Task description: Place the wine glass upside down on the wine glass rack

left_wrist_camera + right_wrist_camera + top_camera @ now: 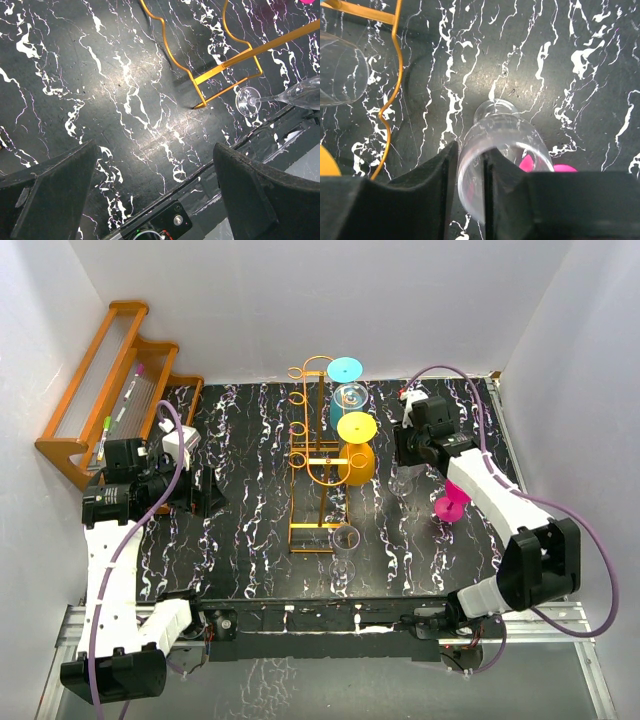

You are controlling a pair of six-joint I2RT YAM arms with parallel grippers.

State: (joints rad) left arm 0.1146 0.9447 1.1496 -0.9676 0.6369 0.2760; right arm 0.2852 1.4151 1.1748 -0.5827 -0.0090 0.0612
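Observation:
The golden wire wine glass rack (pixel 318 445) stands mid-table, its rails also in the right wrist view (pixel 394 75). A blue glass (pixel 345 380) and a yellow glass (pixel 356 445) hang upside down on it. My right gripper (pixel 408 452) (pixel 470 155) is right of the rack, shut on the rim of a clear wine glass (pixel 505 140) (pixel 402 480): one finger is outside the bowl, the other inside. The glass's foot points toward the table. My left gripper (pixel 203 490) (pixel 155 185) hovers open over the table's left side, holding nothing.
A second clear glass (pixel 345 543) (pixel 300 92) stands by the rack's base (pixel 220 80). A pink glass (pixel 452 502) sits on the table under my right arm. A brown wooden stepped shelf (pixel 110 390) leans at the back left. White walls enclose the table.

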